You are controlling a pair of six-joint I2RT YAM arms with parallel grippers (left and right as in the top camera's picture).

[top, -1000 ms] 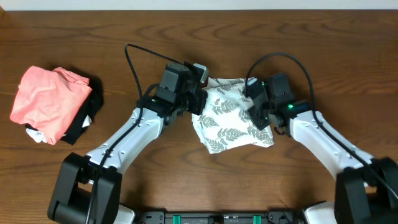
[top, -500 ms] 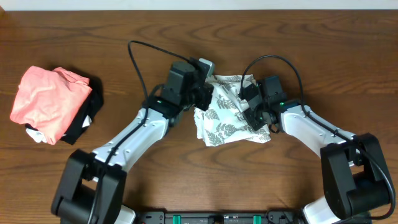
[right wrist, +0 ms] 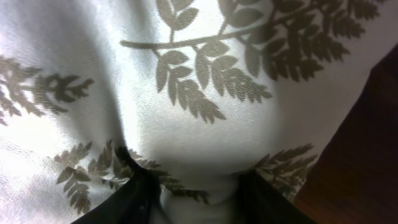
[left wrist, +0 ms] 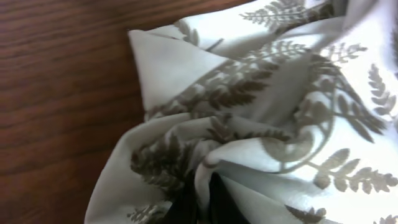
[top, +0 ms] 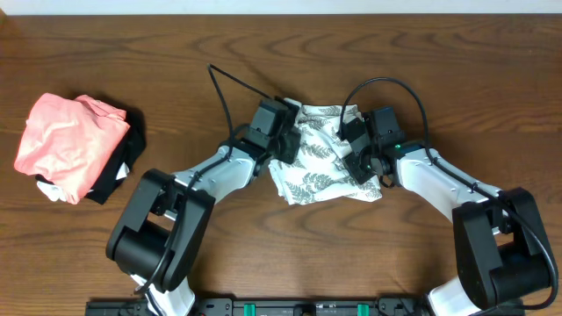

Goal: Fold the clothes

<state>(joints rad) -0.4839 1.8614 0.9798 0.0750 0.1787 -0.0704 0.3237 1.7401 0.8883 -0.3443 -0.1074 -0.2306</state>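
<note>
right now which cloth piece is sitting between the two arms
The white garment with grey fern leaves, bunched mid-table between the left arm and right arm. The salmon-pink garment and the black cloth under it lie far off at the left.

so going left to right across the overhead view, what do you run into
pink folded garment → left gripper, at the left edge of the cloth → fern-print garment → right gripper, on its right part
</note>
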